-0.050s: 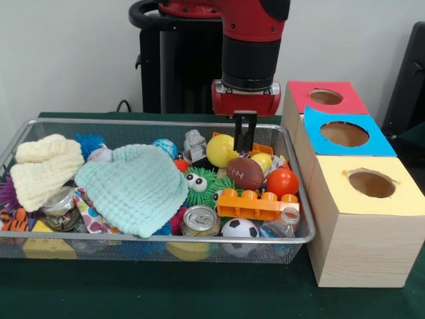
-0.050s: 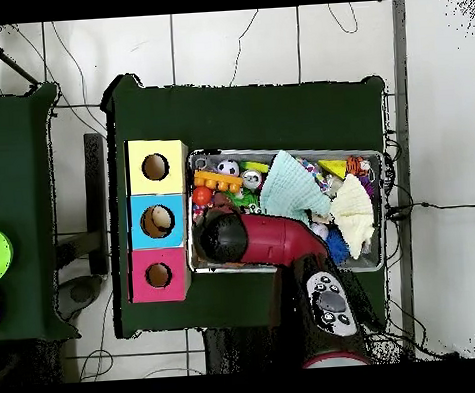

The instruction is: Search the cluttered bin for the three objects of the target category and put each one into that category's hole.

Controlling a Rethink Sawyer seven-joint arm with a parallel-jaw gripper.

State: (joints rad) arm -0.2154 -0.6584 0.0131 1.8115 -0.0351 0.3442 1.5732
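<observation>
1. The bin (image 1: 20,143) sits left of the three-hole box (image 1: 362,219) — just beside it.
2. In the bin, a cloth (image 1: 133,186) lies left; a football (image 1: 245,173) right — a can (image 1: 200,220) near.

The arm (image 1: 249,26) is glossy red above, with a thick matt black cylindrical segment below it that ends in a flat red wrist block with rounded corners. From that block hangs the gripper (image 1: 244,136), a slim black piece (whether its tips are apart cannot be told). In the overhead view the arm (image 2: 274,240) is a red sleeve with a black rounded end cap, and a pale panel with dark round buttons sits on the link near the base.
</observation>
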